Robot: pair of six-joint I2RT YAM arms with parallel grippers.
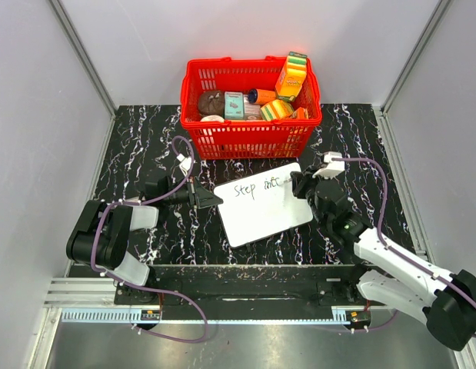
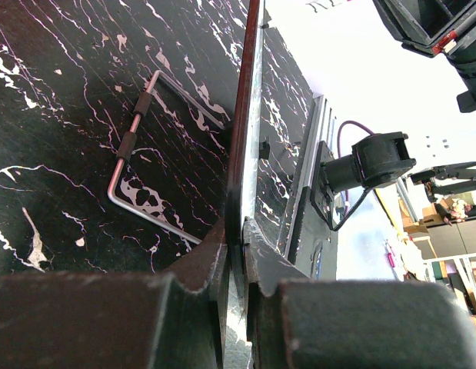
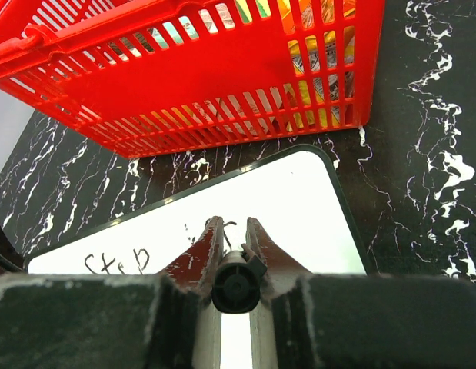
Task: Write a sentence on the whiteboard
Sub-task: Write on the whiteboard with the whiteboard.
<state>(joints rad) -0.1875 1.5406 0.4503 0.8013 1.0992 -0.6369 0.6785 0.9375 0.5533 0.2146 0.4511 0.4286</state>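
From above, the whiteboard (image 1: 264,207) lay just before the red basket (image 1: 251,134), left gripper (image 1: 207,199) at its left edge, right gripper (image 1: 298,185) over the sentence (image 1: 255,188). The left wrist view showed jaws pinching that edge. The right wrist view showed fingers clamped on what looked like a marker (image 3: 236,286).

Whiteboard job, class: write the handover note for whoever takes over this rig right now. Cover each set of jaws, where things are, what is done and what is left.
Left jaws: shut on the left edge of the whiteboard.
Right jaws: shut on a black marker, held over the board's upper right part.
Where: the whiteboard sits at an angle on the table, just in front of the red basket.
Done: the sentence reads "Step" plus a started word, roughly "int".
Left: the rest of the sentence; the lower part of the board has no writing yet.
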